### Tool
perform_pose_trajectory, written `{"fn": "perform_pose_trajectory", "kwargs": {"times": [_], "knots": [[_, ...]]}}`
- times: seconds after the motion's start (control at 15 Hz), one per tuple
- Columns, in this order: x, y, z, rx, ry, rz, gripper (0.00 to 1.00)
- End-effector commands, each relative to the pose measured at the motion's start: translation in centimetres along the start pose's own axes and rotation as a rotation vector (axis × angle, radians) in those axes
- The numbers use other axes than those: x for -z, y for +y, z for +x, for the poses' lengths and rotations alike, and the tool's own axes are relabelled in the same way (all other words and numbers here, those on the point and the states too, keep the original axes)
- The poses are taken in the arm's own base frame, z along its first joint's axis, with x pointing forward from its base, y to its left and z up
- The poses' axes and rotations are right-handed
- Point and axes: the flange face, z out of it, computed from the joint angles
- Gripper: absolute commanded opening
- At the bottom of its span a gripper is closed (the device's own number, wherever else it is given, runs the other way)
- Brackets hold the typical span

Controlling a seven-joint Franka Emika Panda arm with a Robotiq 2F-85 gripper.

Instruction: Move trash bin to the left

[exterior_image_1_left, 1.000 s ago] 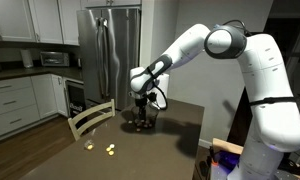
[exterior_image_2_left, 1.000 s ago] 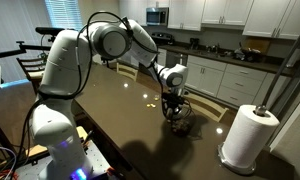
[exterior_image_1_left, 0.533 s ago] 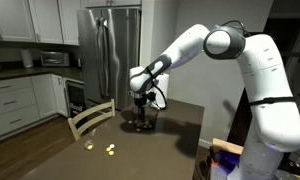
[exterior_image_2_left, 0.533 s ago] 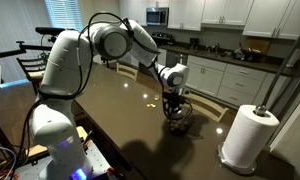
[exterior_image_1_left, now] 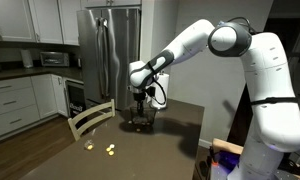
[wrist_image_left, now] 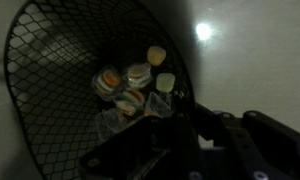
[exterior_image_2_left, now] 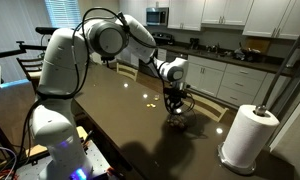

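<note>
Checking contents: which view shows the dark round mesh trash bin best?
Wrist view: the dark mesh trash bin fills the frame, small items inside visible. In both exterior views it is a small dark shape.

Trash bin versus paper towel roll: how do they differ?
The trash bin is dark mesh; the paper towel roll is solid white. The trash bin is squat, the paper towel roll taller. The tool grips the trash bin; the paper towel roll stands free. Both are round.
</note>
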Motion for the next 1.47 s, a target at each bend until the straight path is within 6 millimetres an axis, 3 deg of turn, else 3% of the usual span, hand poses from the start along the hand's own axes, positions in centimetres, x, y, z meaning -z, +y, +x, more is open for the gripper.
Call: {"fn": "perform_pose_trajectory", "kwargs": {"times": [0.0,0.27,0.67,1.4], "knots": [[2.7,-2.8,-0.1,0.051,0.013,-0.092,0.05],[3.3,-7.1,1.7,0.165,-0.023,-0.188,0.05],[2.5,-13.7,4.1,0.358,-0.072,-0.283,0.05],[0.9,-22.6,5.2,0.608,-0.099,-0.401,0.05]]}}
